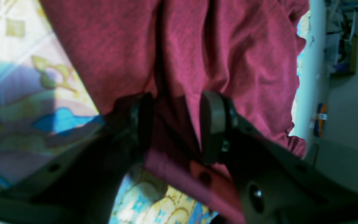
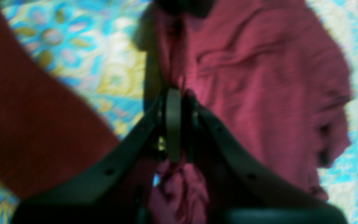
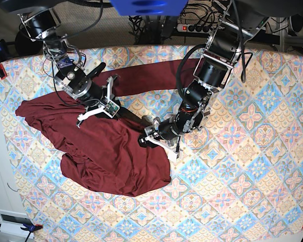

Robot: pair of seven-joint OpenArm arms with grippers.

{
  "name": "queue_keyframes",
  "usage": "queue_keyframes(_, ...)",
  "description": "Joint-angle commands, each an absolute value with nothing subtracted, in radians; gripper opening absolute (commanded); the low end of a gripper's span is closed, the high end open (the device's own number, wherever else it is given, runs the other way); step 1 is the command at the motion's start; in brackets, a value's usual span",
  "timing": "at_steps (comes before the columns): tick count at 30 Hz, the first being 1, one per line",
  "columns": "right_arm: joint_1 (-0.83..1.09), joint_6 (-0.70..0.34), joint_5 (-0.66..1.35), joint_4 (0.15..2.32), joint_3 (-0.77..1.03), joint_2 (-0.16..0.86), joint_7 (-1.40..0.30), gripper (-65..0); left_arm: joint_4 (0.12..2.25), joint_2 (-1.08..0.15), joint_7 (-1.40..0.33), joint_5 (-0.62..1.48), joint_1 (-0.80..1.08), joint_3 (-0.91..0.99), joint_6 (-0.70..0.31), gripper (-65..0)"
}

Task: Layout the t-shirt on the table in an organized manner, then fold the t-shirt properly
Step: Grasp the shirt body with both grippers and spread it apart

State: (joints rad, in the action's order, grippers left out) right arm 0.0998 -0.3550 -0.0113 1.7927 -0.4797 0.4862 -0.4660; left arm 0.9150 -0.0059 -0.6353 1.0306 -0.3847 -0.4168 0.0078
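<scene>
- Straddling a raised fold of the t-shirt, the left fingers stand apart in the left wrist view, soft maroon knit bunched between their flat dark pads
- Right wrist view, blurred: right fingers pressed together, clamped on a thin pinch of maroon cloth
- Base view: the shirt lies crumpled on the desk, over its pastel diamond-tiled floral cloth

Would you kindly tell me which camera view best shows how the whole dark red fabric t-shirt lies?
The base view: it shows the whole dark red fabric t-shirt crumpled on the patterned table. The left wrist view shows only folds between open jaws; the right wrist view, blurred, shows a bunch pinched in shut jaws.
</scene>
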Motion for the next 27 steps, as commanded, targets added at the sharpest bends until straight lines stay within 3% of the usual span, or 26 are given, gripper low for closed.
queue_keyframes(1,0.108,-0.351,-0.004,1.810,-0.458,0.496,-0.447,-64.1,0.928,-0.015,-0.633,1.033,-0.407,-0.414,0.010,-40.4)
queue_keyframes(8,0.127,-0.351,-0.005,1.811,-0.432,0.496,-0.447,-63.9,0.829,0.005,-0.641,1.032,-0.456,-0.435,0.007,-43.1)
queue_keyframes(12,0.127,-0.349,-0.005,1.811,-0.430,0.496,-0.447,-63.9,0.826,0.008,-0.641,1.032,-0.463,-0.532,0.004,-65.0)
queue_keyframes(18,0.127,-0.349,-0.005,1.811,-0.384,0.496,-0.447,-61.8,0.863,-0.021,-0.642,1.033,-0.456,-0.595,0.004,-65.0)
queue_keyframes(23,0.166,-0.348,-0.005,1.821,-0.277,0.490,-0.447,-46.2,1.107,-0.130,-0.642,1.035,-0.380,-0.590,0.008,-65.0)
queue_keyframes(27,0.174,-0.348,-0.005,1.821,-0.229,0.489,-0.447,-40.1,1.198,-0.205,-0.657,1.040,-0.312,-0.585,0.008,-65.0)
